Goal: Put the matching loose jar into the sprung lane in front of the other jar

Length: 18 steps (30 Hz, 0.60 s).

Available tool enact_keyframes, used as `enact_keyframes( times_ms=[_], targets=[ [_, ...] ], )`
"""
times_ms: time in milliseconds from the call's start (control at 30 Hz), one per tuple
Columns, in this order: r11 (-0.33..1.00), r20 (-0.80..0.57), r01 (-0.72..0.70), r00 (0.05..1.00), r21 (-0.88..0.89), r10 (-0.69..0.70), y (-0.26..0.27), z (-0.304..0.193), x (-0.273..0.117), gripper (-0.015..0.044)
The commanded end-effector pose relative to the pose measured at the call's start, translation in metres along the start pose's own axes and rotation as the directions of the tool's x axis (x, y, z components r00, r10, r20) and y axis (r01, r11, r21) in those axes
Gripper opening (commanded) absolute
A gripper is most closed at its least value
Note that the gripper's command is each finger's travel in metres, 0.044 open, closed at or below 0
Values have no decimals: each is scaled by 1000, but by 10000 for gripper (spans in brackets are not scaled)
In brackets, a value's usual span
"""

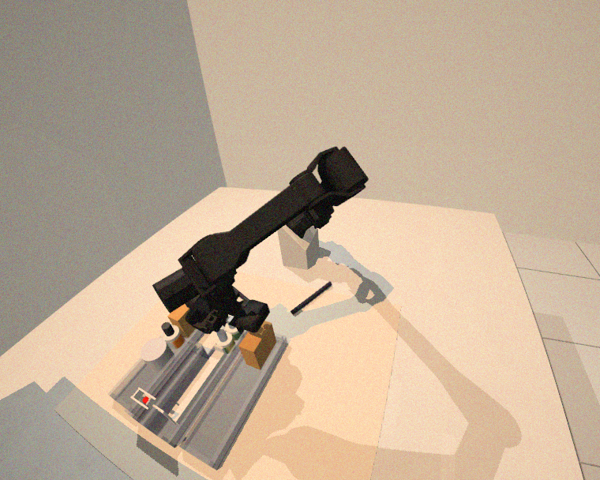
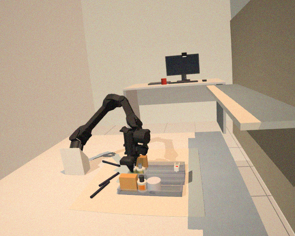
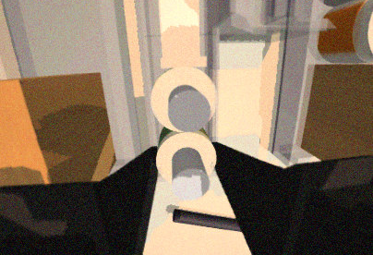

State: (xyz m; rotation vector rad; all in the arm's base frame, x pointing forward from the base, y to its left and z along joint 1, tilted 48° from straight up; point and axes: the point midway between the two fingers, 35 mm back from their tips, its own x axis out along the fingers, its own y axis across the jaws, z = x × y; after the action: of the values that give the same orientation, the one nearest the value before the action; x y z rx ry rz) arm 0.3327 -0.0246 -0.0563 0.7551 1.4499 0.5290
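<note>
Your fingers are partly open, clamped on the nearer jar [image 3: 163, 165]. Ahead of them, the farther jar's [image 3: 159, 101] base is hidden.

The lane tray [image 1: 249, 413] [image 2: 150, 194] looks like clear, smooth plastic—greyish and see-through at its walls. The two grey-capped jars [image 1: 223, 340] [image 2: 140, 169] [image 3: 184, 99] look plastic, their caps smooth. The pincer [image 1: 233, 315] [image 2: 132, 166] [image 3: 185, 150] has a matt black finish, like plastic or coated metal. The orange boxes [image 1: 259, 348] [image 2: 128, 181] [image 3: 60, 127] look like matt card—flat-faced and smooth. The worktop [image 1: 444, 248] [image 2: 40, 198] appears smooth and matt, its material unclear.
</note>
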Motion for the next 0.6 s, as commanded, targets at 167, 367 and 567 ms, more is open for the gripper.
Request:
enact_keyframes(
  times_ms=[167, 367, 567],
  targets=[
    [1000, 15, -8, 1000, -7, 8, 1, 3, 1, 0],
    [1000, 15, -8, 1000, -7, 8, 1, 2, 1, 0],
    [1000, 15, -8, 1000, -7, 8, 1, 1, 1, 0]
  ],
)
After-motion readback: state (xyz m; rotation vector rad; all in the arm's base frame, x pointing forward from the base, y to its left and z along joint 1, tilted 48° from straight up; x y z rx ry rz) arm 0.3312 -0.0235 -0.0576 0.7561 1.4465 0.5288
